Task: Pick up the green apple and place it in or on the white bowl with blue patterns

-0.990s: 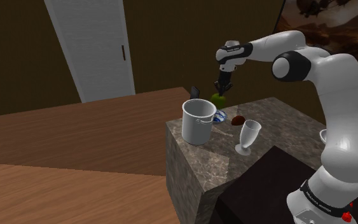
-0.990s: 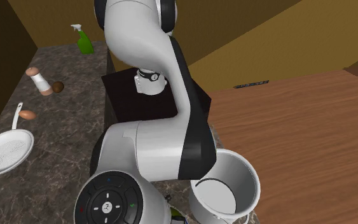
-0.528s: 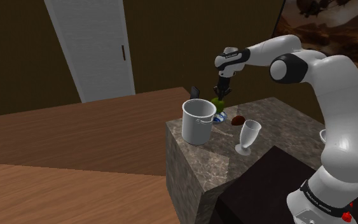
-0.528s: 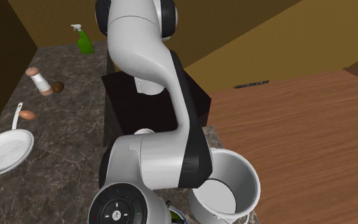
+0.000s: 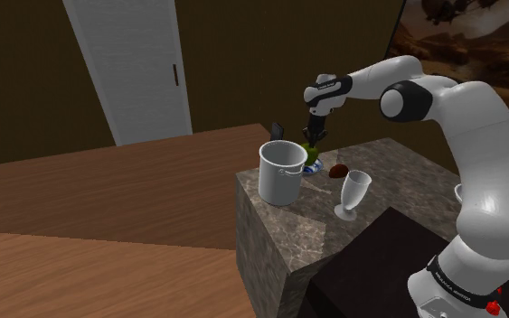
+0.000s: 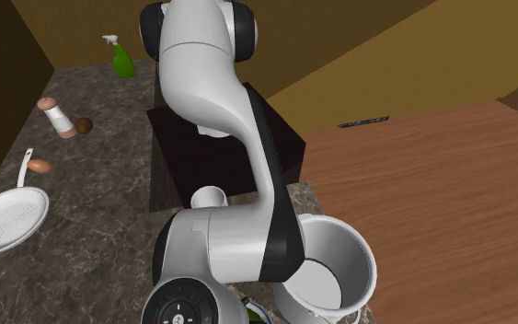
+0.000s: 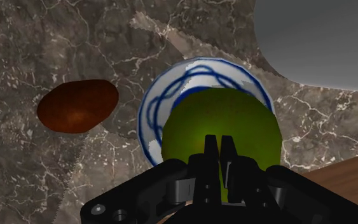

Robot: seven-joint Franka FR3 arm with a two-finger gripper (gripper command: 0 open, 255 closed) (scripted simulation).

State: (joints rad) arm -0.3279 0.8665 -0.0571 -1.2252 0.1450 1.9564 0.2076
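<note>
The green apple [image 5: 308, 147] [image 7: 190, 127] is at the white bowl with blue patterns [image 5: 313, 166] [image 7: 161, 95], over its middle and hiding most of its inside. I cannot tell whether the apple rests in the bowl or hangs just above it. My gripper [image 5: 315, 135] [image 7: 219, 146] points straight down onto the apple's top. Its fingers are drawn close together, pinching the apple at its crown. The bowl stands on the marbled counter [image 5: 397, 172], right behind the white pot [image 5: 282, 172].
A brown lump [image 5: 338, 170] [image 7: 77, 105] lies beside the bowl and a stemmed glass [image 5: 353, 193] stands nearer the stand. The tall pot [image 6: 326, 267] [image 7: 317, 38] is close to the bowl. A white pan [image 6: 6, 221], shaker [image 6: 59, 118] and green spray bottle [image 6: 121, 57] sit further along the counter.
The gripper has carried the apple a little toward the shoulder view's left and lowered it onto the bowl. The arm's forearm has swung along with it.
</note>
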